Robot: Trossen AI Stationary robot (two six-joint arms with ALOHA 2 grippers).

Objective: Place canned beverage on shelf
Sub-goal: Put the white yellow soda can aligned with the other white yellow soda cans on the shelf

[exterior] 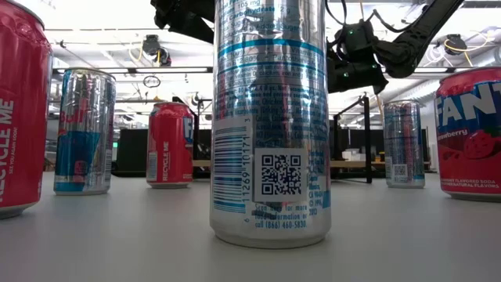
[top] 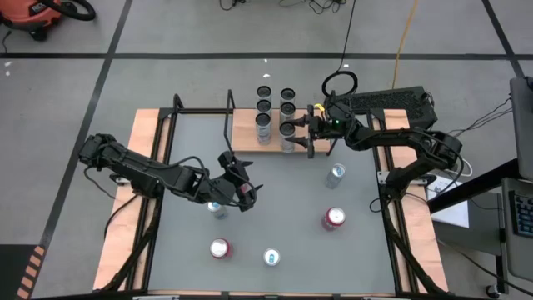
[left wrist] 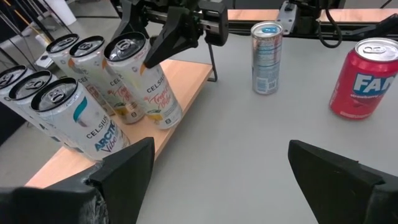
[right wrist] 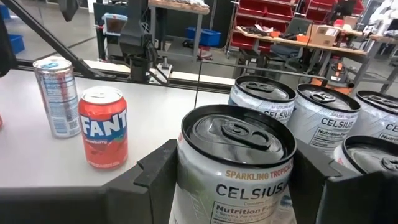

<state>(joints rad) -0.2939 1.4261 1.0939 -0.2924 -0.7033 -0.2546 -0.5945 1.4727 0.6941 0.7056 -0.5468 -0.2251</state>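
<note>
The shelf [top: 245, 135], a light-wood board with black rod frames, stands at the table's far middle and carries several silver Celsius cans [top: 264, 106] upright in two rows. My right gripper [top: 298, 127] reaches in from the right and is shut on the nearest can of the right row [right wrist: 233, 180]. My left gripper [left wrist: 217, 168] hovers open over the table's left middle, facing the table's right side, with nothing between its fingers. A silver can [top: 216, 209] stands under it. My right gripper pinches the Celsius can's upper side wall [right wrist: 199, 180] between its two fingers, one on each side. The fingers [left wrist: 163, 43] come in level from the table's right side. The can stands upright, its base [left wrist: 169, 117] apparently on the shelf board near the board's front edge.
Loose cans stand on the grey tabletop: a silver one [top: 335, 173], a red Fanta [top: 334, 218], another red one [top: 219, 248] and a silver-blue one [top: 271, 257] near the front edge. Black rails [top: 391, 233] run along the table's sides.
</note>
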